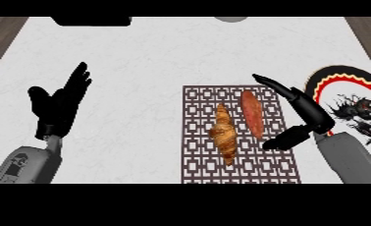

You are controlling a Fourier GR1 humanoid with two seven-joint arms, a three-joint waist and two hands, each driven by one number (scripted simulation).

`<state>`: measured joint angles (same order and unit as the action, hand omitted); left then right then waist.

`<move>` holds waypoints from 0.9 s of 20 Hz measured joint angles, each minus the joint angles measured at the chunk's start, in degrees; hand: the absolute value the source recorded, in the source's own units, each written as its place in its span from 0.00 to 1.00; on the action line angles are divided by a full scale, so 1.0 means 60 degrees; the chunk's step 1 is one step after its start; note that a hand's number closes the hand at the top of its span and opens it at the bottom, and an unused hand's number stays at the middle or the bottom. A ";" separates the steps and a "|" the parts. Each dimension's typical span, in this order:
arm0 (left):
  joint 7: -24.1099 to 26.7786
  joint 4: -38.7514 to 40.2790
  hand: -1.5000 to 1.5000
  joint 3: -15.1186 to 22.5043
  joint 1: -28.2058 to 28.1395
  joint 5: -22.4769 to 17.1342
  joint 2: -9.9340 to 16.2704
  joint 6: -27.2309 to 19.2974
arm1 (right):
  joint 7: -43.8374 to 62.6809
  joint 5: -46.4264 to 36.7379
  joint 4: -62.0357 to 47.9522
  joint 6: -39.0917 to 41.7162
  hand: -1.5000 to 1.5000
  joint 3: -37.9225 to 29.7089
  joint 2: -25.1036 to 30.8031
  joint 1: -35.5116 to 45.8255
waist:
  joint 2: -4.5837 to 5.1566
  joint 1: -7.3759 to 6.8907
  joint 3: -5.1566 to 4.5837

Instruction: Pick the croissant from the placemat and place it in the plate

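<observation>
A golden-brown croissant (pixel 224 132) lies lengthwise on a dark patterned placemat (pixel 239 171) in the lower middle of the counter. Right of the mat, partly cut off by the view's edge, sits a white plate (pixel 346 83) with a black, red and yellow rim and dark drawings. My right hand (pixel 303 109) hovers over the mat's right edge, open, fingers stretched up and left, thumb pointing down toward the mat; it touches nothing. My left hand (pixel 58 103) rests open at the left, fingers up.
An orange-red elongated food item (pixel 252 113) lies on the placemat beside the croissant, between it and my right hand. A black object (pixel 92 21) and a grey round thing (pixel 232 18) stand at the counter's far edge.
</observation>
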<state>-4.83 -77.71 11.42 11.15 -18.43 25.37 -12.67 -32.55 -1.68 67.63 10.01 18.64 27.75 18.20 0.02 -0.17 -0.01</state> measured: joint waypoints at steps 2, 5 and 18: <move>0.0114 0.0168 0.50 -0.0091 -0.0033 0.0107 -0.0085 0.0115 | 0.0441 -0.0204 0.0377 0.0172 0.00 -0.0030 0.0144 0.0052 | -0.0006 0.0021 0.0000; -0.0136 -0.0062 0.50 -0.0223 -0.0068 0.0140 -0.0120 0.0152 | 0.1233 -0.0589 0.1123 0.0322 0.00 0.0177 0.0198 -0.0065 | -0.0019 0.0039 -0.0003; -0.0323 -0.0179 0.50 -0.0485 -0.0163 0.0691 -0.0534 0.0272 | 0.4013 -0.3075 0.2318 0.0911 0.00 0.1217 -0.0030 0.0135 | -0.0013 0.0025 -0.0003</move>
<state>-6.77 -78.78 8.51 10.17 -14.28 22.16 -11.04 -8.48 -20.13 81.53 15.47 25.95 27.56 19.02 -0.06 -0.02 -0.02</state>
